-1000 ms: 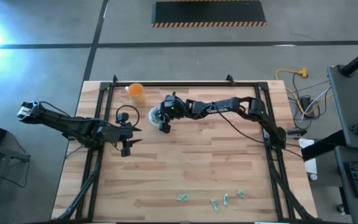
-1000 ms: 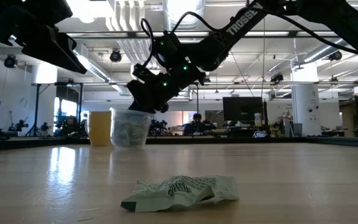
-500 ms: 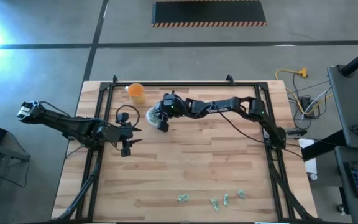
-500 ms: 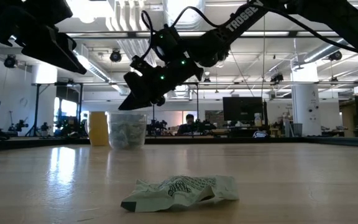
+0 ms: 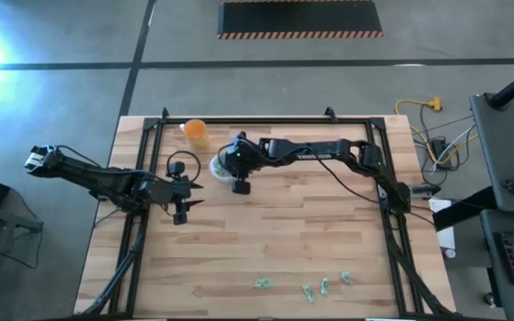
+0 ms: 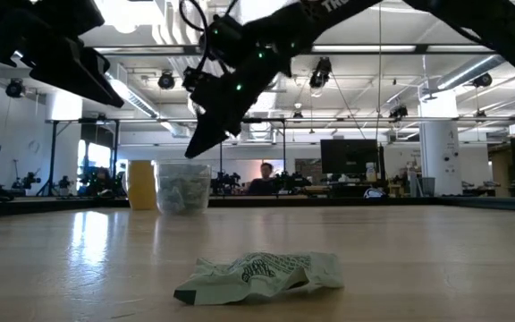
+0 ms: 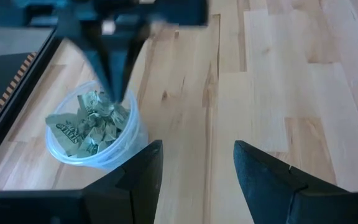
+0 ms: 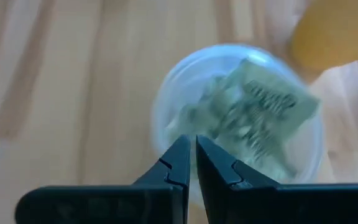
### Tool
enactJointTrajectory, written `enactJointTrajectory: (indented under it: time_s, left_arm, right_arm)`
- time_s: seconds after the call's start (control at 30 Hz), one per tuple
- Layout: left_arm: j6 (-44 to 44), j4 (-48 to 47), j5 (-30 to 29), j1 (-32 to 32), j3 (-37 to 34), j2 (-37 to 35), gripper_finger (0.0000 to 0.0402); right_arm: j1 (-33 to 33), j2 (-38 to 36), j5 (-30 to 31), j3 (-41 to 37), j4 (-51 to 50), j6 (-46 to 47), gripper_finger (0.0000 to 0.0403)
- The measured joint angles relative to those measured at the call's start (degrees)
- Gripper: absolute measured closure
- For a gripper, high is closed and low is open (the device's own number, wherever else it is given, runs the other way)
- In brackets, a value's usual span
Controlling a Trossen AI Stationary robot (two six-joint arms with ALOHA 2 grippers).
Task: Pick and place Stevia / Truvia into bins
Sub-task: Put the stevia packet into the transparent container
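The bin, a clear plastic cup (image 5: 217,164) (image 6: 183,186), stands on its base at the table's far left and holds several crumpled green-and-white Stevia sachets (image 8: 253,118) (image 7: 92,121). My right gripper (image 6: 191,150) (image 8: 193,152) hangs shut just above the cup's rim, slanting down, with nothing between its fingers. Several more sachets (image 5: 308,290) lie flat near the table's near edge, and one of them (image 6: 262,273) shows close up in the low view. My left gripper (image 5: 194,193) (image 7: 194,168) waits open above the table's left side, pointing toward the cup.
An orange cup (image 5: 194,132) (image 6: 143,183) stands just beyond the clear cup, toward the far left corner. A black metal frame (image 5: 266,119) runs along the table's edges. Bare wood (image 5: 284,232) lies between the cups and the loose sachets.
My right gripper has risen from the clear cup's rim and tipped to point more steeply down, staying shut. The cup and its sachets have shifted slightly left.
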Motion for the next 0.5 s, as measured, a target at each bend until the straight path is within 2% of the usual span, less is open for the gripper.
enactJointTrajectory:
  time_s: [0.27, 0.5]
  left_arm:
    - [-0.11, 0.12, 0.34, 0.0, -0.18, 0.02, 0.0221]
    - [-1.22, 0.31, 1.09, -0.04, -0.22, 0.02, 0.0221]
  right_arm:
    - [4.99, -4.81, 0.43, 5.43, -18.25, -3.1, 0.0385]
    - [11.68, -10.54, 0.56, 5.78, -31.53, -2.58, 0.0385]
